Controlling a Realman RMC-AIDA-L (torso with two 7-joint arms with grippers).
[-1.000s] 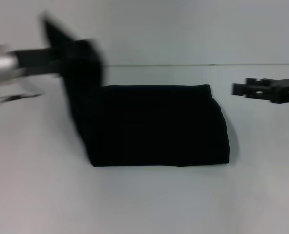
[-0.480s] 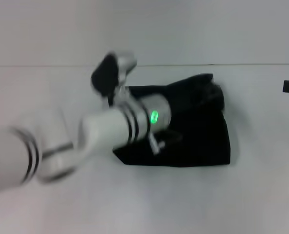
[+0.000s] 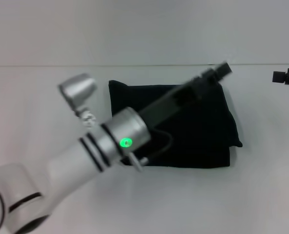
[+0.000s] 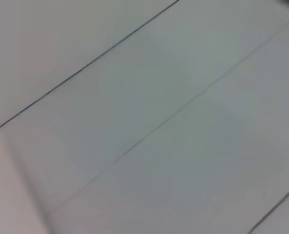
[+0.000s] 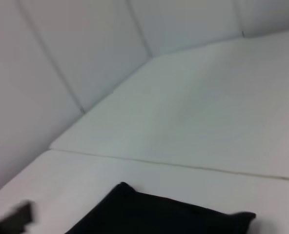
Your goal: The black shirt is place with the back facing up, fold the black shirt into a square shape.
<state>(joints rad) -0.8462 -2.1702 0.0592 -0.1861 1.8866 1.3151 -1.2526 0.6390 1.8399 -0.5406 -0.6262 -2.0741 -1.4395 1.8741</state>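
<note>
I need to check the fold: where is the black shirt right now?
In the head view the black shirt lies folded on the white table, centre-right, under the left gripper; the right gripper sits off to its right.

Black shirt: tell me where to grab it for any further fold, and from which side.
The folded black fabric shirt lies flat on the white table. Probably best: pinch the loose corner sticking out on its right edge, approaching from the robot's right, where the right gripper waits; the left gripper reaches across the shirt.
</note>
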